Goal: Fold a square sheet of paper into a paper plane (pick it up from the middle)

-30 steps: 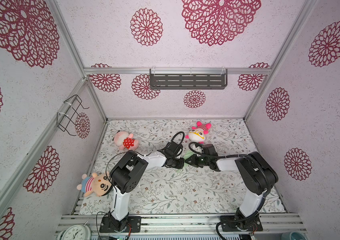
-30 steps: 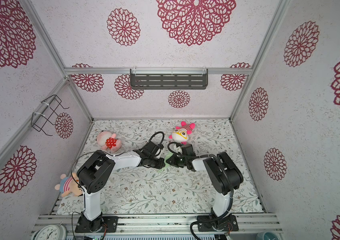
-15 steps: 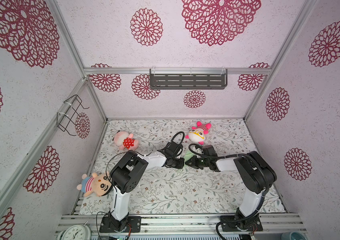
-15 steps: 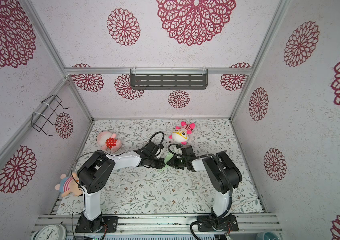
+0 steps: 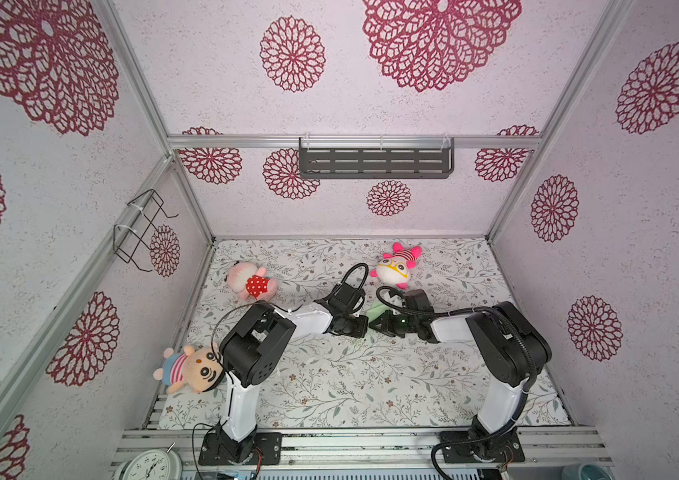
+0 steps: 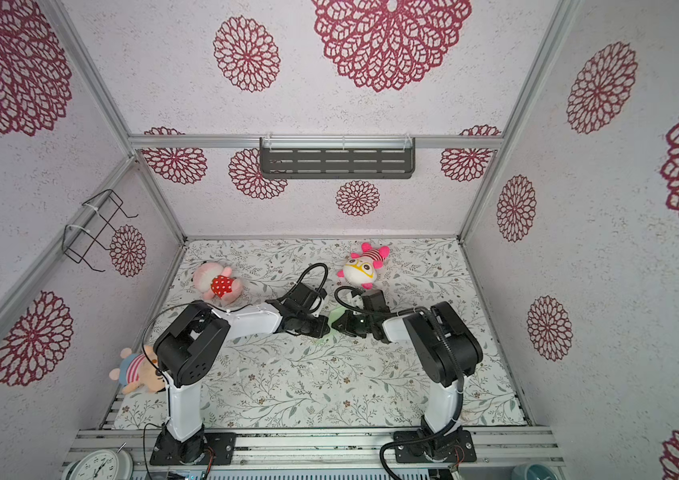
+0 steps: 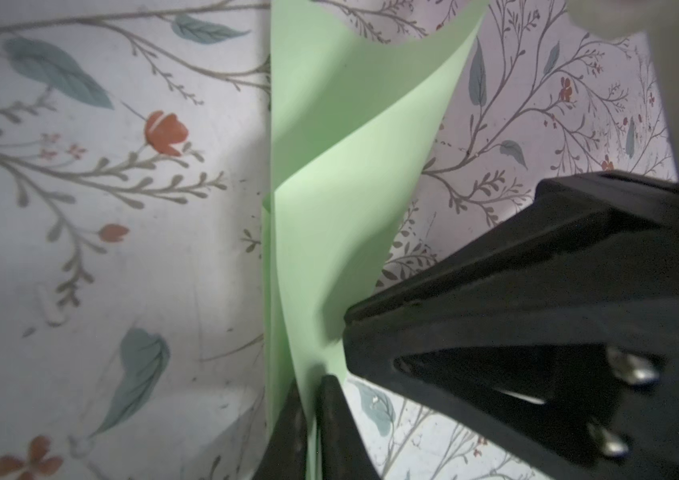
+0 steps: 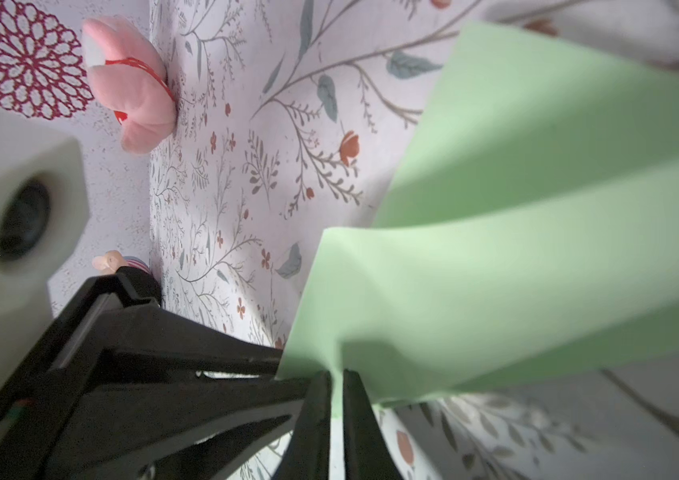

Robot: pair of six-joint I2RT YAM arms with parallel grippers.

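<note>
The pale mint-green sheet of paper (image 7: pixel 329 208) hangs above the middle of the table, folded into overlapping layers with a straight crease. Both top views show only a small patch of the paper (image 5: pixel 376 309) (image 6: pixel 334 316) between the two black grippers, so its whole outline is hidden. My left gripper (image 7: pixel 312 386) (image 5: pixel 362 326) is shut on the paper's lower layers. My right gripper (image 8: pixel 337 380) (image 5: pixel 375 326) is shut on the edge of the paper (image 8: pixel 495 270), tip to tip with the left one. In the left wrist view, the right gripper's fingers (image 7: pixel 412 324) reach in from the side.
A pink plush in a red dotted dress (image 5: pixel 251 282) lies at the back left. A white and pink plush with yellow glasses (image 5: pixel 396 268) lies just behind the grippers. A striped-shirt doll (image 5: pixel 188 368) lies by the left arm's base. A clock (image 5: pixel 150 465) sits at the front edge.
The right gripper has edged slightly toward the left one and its jaws have narrowed a little on the paper. The left arm has barely moved.
</note>
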